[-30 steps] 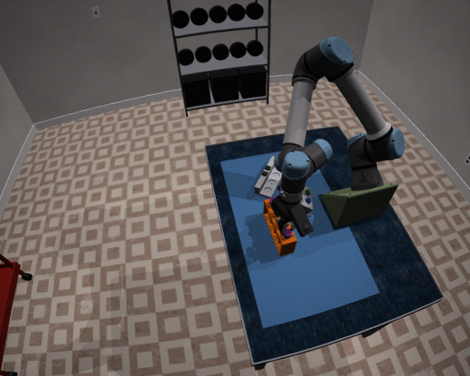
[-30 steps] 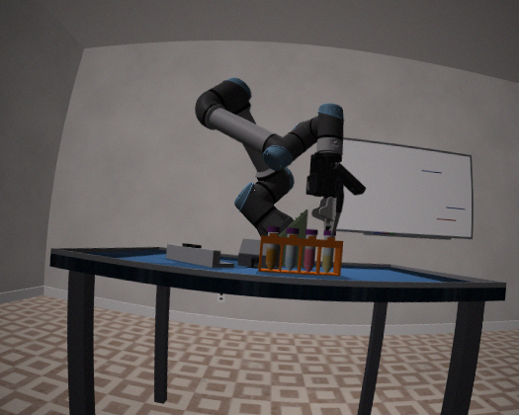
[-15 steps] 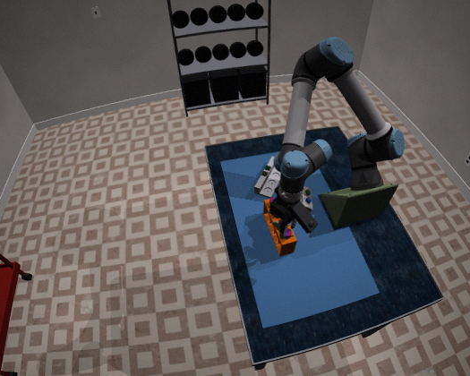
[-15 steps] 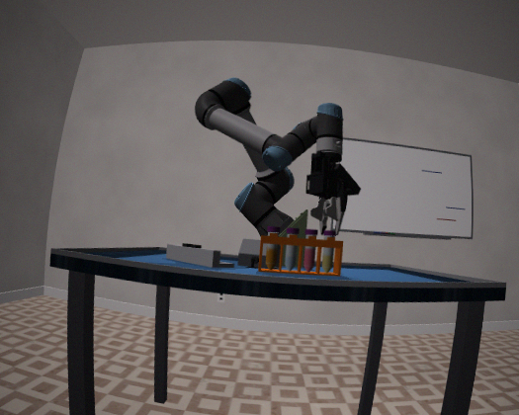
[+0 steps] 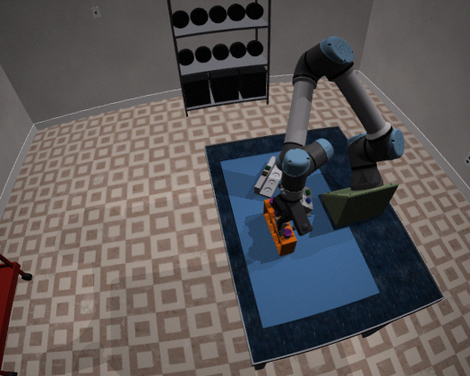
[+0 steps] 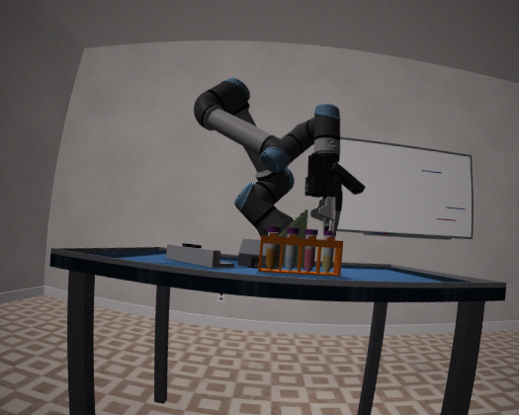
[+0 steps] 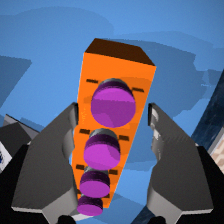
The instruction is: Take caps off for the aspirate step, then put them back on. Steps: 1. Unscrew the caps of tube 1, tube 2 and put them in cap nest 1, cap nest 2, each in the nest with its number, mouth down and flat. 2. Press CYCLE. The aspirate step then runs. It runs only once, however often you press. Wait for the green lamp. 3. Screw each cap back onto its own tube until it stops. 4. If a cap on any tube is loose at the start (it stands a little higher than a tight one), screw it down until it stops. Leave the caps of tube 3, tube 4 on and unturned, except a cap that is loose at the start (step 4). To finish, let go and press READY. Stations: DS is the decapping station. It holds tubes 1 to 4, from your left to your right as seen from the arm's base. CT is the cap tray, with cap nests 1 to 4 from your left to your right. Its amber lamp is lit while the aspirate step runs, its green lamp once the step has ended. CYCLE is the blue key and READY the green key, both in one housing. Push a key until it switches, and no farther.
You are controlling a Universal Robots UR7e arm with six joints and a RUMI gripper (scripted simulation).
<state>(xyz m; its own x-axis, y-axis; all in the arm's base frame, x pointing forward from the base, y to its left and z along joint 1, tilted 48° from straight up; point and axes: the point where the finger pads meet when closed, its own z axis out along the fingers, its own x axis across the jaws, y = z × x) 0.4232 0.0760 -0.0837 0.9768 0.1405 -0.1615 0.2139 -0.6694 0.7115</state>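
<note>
My gripper [image 7: 113,104] [image 6: 331,231] is open over the end of the orange rack DS [image 7: 142,70] [image 6: 301,241] [image 5: 286,249]. Its fingers stand apart on both sides of the purple cap of tube 1 [image 7: 113,105] [image 5: 287,233], touching neither side in the wrist view; their exact height against the cap is hard to tell. The caps of tube 2 [image 7: 102,151], tube 3 [image 7: 95,185] [image 6: 293,230] and tube 4 [image 7: 90,206] [image 6: 273,229] are on their tubes. Whether any cap stands higher is unclear. The cap tray CT [image 5: 265,191] [image 6: 195,254] shows no cap in its visible nests; its lamps look unlit.
The housing with the blue CYCLE key [image 5: 309,200] and green READY key [image 5: 307,192] is partly behind the gripper, between rack and arm base. A green slanted panel [image 5: 362,206] [image 6: 299,226] stands near the arm base. The tray is beyond the tube 4 end of the rack.
</note>
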